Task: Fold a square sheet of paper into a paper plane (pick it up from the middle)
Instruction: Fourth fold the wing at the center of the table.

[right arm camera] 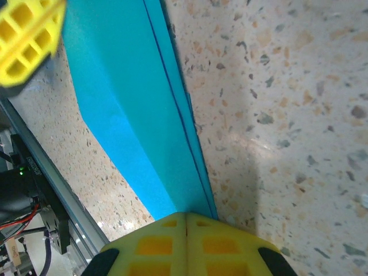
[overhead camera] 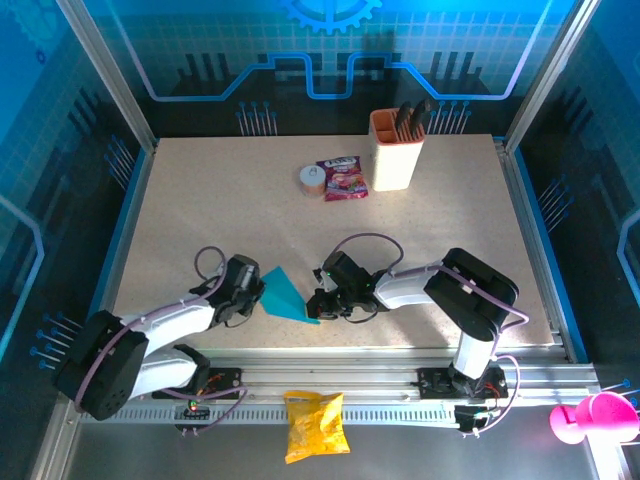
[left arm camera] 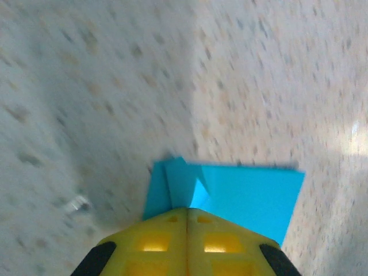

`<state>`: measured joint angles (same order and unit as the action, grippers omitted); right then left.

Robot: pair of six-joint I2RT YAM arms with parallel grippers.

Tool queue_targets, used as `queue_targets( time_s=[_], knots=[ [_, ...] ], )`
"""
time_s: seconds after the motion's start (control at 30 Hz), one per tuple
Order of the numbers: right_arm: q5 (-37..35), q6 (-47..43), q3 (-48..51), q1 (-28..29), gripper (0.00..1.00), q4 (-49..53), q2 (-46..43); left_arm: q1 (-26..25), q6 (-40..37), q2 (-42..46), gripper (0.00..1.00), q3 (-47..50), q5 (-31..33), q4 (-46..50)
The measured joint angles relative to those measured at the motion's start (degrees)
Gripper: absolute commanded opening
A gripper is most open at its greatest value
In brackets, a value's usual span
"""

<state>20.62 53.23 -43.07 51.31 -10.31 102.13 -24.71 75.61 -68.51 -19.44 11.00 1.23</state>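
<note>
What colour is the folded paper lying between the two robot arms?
The paper is bright cyan-blue, plain with no pattern. The right wrist view shows it best.

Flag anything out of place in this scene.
The yellow crisp bag lies crumpled off the table, beyond its near edge, far from the snack packet at the far side. Nothing looks spilled or damaged.

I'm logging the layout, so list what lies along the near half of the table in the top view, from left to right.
left tool → folded cyan-blue paper → right tool
</note>
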Motion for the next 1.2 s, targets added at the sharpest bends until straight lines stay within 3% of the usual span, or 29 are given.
queue_targets(
  time_s=[0.27, 0.37, 0.47, 0.67, 0.8, 1.0, 1.13, 1.2],
  knots=[
    [0.07, 0.61, 1.05, 0.00, 0.00, -2.03, -0.02, 12.52, -5.33, 0.37, 0.06, -0.68, -2.97, 1.86],
    [0.11, 0.61, 1.03, 0.00, 0.00, -2.08, -0.07, 14.14, -8.59, 0.81, 0.06, -2.05, -3.89, 3.43],
    [0.22, 0.57, 1.01, 0.00, 0.00, -2.03, -0.15, 10.97, -12.07, 3.89, 0.07, -3.87, -5.53, 4.37],
    [0.28, -1.01, 0.02, 0.00, 0.00, 1.16, -1.05, -3.17, -14.56, 7.91, 0.07, -7.02, -6.62, 3.63],
    [0.52, -2.51, -0.59, 0.00, 0.00, 6.05, -3.39, -6.10, -14.47, 4.35, 0.07, -6.97, -7.48, 1.97],
    [0.37, -3.69, -1.73, 0.00, 0.00, 10.43, -10.16, -6.67, -14.47, -3.06, 0.06, -6.95, -7.93, -1.01],
    [-1.18, -4.00, -0.35, -0.11, 0.23, 11.82, -14.95, -6.73, -14.47, -5.92, 0.06, -6.62, -7.96, -3.43],
    [-1.75, -3.63, 1.57, -0.46, 0.29, 11.93, -16.59, -6.82, -14.47, -7.13, 0.06, -6.36, -7.96, -4.52]
  ],
)
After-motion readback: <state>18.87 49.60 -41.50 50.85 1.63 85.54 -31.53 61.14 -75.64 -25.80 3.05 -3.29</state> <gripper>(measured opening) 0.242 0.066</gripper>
